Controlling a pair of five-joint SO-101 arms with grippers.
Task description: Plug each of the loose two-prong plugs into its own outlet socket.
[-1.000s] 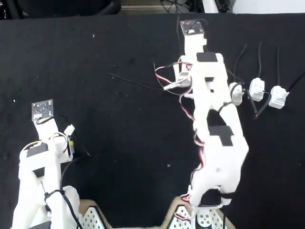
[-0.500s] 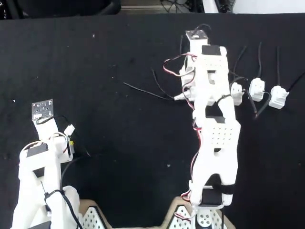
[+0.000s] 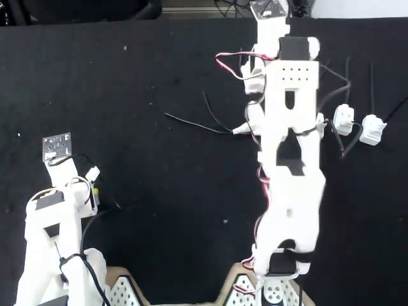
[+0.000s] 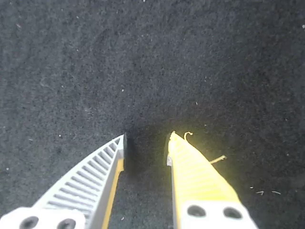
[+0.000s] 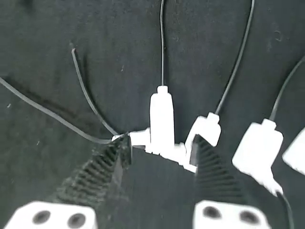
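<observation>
plug (image 5: 161,117) just beyond right gripper (image 5: 159,145) tips

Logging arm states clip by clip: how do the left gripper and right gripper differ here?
The left gripper hangs above bare black table; the right gripper hangs above white plugs and cords. The left gripper rides a folded left arm; the right gripper rides a right arm stretched across the table. Both have open jaws.

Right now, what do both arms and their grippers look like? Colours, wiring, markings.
Both arms: white plastic with black motor blocks. The right arm has loose red, white and black wires; the left arm a black cable. The left gripper has a ribbed white finger and a yellow one. The right gripper has dark ribbed fingers on white mounts.
</observation>
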